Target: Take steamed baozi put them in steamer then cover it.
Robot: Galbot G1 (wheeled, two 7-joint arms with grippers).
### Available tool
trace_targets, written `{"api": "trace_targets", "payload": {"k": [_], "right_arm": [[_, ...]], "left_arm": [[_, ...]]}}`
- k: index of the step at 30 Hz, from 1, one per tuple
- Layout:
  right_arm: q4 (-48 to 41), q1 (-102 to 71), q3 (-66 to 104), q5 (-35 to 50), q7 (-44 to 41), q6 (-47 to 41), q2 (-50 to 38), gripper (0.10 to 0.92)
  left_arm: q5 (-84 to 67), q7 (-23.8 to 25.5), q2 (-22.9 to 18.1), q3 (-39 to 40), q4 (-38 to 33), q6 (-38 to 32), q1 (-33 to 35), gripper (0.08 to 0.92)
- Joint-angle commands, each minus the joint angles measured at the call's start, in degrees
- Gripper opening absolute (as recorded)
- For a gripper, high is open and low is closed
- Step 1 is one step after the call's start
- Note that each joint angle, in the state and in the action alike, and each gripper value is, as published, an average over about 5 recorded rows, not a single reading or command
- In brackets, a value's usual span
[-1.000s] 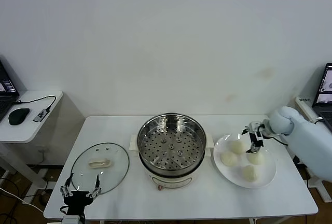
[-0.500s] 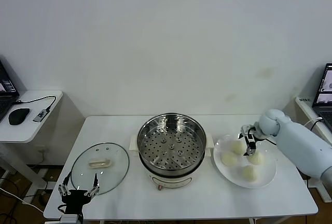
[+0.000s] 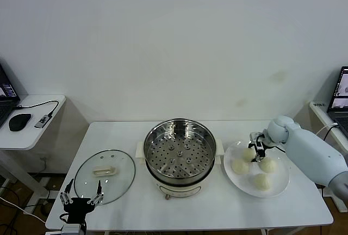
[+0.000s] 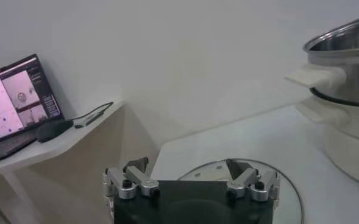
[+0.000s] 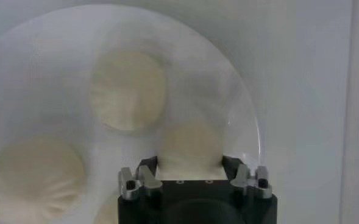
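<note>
The table [image 3: 125,137] bears everything. At its middle stands the steamer [image 3: 180,149], a shiny holed basket on a cream pot. To its left lies the lid [image 3: 104,175], clear glass, flat. To its right a plate [image 3: 280,186] carries four pale pleated baozi [image 3: 240,166]. The right gripper [image 3: 255,150] pinches the rear bun [image 5: 189,146] (contact seems made). The left gripper [image 4: 190,176] hangs spread by the lid's near edge.

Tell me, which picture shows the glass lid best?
The head view: the whole glass lid lies flat beside the steamer. The left wrist view shows only its edge behind the left gripper. The right wrist view shows none.
</note>
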Motion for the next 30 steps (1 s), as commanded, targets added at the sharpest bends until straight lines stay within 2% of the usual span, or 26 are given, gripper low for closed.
{"api": "trace_targets", "payload": {"k": [1,6,12,16,22,30], "right_arm": [[1.97,1.24,-0.7,1.0,-0.22,-0.05,-1.18,0.547],[9.1,7.19,-4.84,5.82,-1.28,-0.84,-6.26,0.494],[17.77,19.09,-11.91,15.15,-2.32,-2.34,-12.02,0.495],[22.58,27.31,-17.69,21.29,-2.15,-2.3,-12.75,0.5],[25.17,39.84,-27.11,29.07,-0.76,-0.77,-8.03,0.501],[26.39,45.34,-36.1,34.73,2.96,5.06,2.51,0.501]], "left_arm": [[-0.56,0.08,0.02,-0.02,-0.12,0.02,-0.05,0.823],[-4.05,0.64,0.11,0.0,-0.04,-0.09,-0.23,0.823],[-12.6,2.02,0.23,0.42,0.33,-2.16,-0.88,0.823],[-16.31,2.25,0.31,0.6,1.38,-4.38,-1.64,0.823],[-17.02,2.8,0.56,1.14,1.95,-5.66,-1.81,0.823],[-18.82,4.06,1.26,1.45,3.4,-7.87,-2.25,0.823]]}}
